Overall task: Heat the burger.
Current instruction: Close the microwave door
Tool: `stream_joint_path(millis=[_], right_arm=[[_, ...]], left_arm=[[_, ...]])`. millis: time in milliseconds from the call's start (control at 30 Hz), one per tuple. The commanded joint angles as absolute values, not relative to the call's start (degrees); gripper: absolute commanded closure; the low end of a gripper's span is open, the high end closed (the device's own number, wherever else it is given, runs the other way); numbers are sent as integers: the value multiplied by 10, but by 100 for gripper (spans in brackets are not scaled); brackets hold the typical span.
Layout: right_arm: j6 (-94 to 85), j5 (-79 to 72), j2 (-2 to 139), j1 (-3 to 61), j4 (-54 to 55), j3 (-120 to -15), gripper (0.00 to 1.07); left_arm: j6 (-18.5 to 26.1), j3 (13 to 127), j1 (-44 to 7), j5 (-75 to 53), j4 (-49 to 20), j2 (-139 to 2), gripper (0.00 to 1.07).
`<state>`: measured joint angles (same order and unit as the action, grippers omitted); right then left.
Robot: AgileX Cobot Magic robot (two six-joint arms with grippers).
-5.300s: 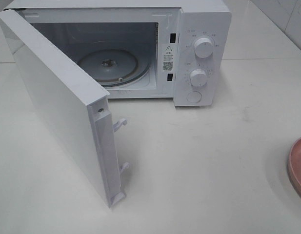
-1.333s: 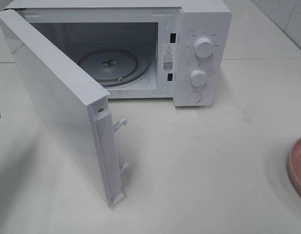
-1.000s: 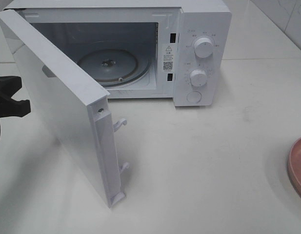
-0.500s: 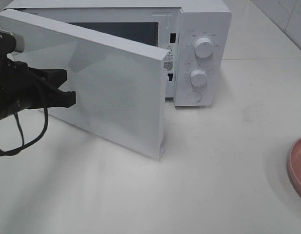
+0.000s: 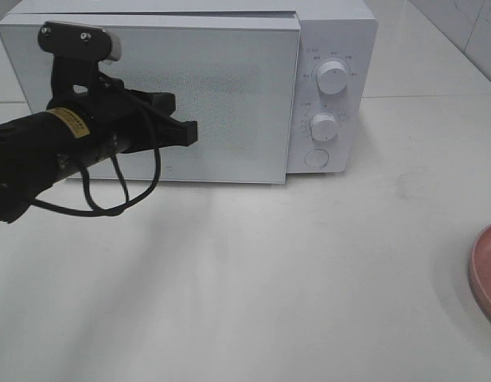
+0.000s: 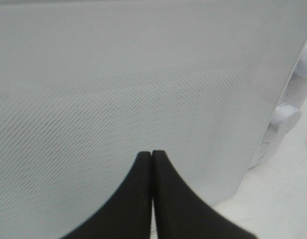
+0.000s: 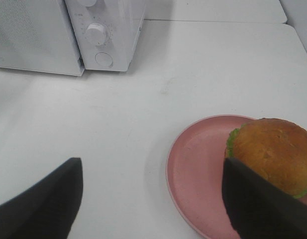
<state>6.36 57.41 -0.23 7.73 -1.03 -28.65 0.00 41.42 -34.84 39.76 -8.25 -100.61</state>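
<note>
Microwave (image 5: 229,87): white, set at the back of the white worktop (image 5: 309,278). Its door (image 5: 221,103) is seen almost closed, still slightly ajar, with a fine dotted mesh panel across the front. Two round white dials (image 5: 333,77) and a round button (image 5: 316,157) are stacked on the control panel at the right of the door.

Left gripper (image 5: 189,133): black, carried on a black arm reaching in from the left of the high view, a loop of cable hanging beneath it. The fingers (image 6: 143,169) are pressed together with nothing between them; in the left wrist view the tips are pointed at the mesh of the door, close against it. Actual contact cannot be told.

Burger (image 7: 272,154): golden-brown domed bun with a green lettuce edge, resting on the pink plate (image 7: 198,164), toward one side of it. It is outside the microwave, well apart from it on the worktop.

Pink plate: only its rim is shown in the high view, at the right edge.

Right gripper (image 7: 153,199): fingers (image 7: 44,199) spread wide, held above the worktop; one is seen beside the burger, the other over bare worktop. Nothing is held.
</note>
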Motion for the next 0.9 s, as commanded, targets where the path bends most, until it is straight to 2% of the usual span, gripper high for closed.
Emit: stream_joint_path(millis=[33,267,333,567,700,900], right_arm=[[61,572,-19,73,-11,-285,32],[61,572,-19,73,-11,-285,32],[61,572,-19,73,-11,-285,32],[61,572,-19,73,-11,-285,32],[61,572,-19,73,-11,-285,32],[61,572,-19,73,-11,-285,32]], left_arm=[[0,458,-365,379,-105,-1031,107],[5,513,-380,364,-135,-1067,107],[29,552,-388,345,-148,-1090,107],[45,601,-390,328,-189,-1121,107],[78,645,-390,301,-223,-1145,107],[99,692,-390,293,-241,-1176,107]])
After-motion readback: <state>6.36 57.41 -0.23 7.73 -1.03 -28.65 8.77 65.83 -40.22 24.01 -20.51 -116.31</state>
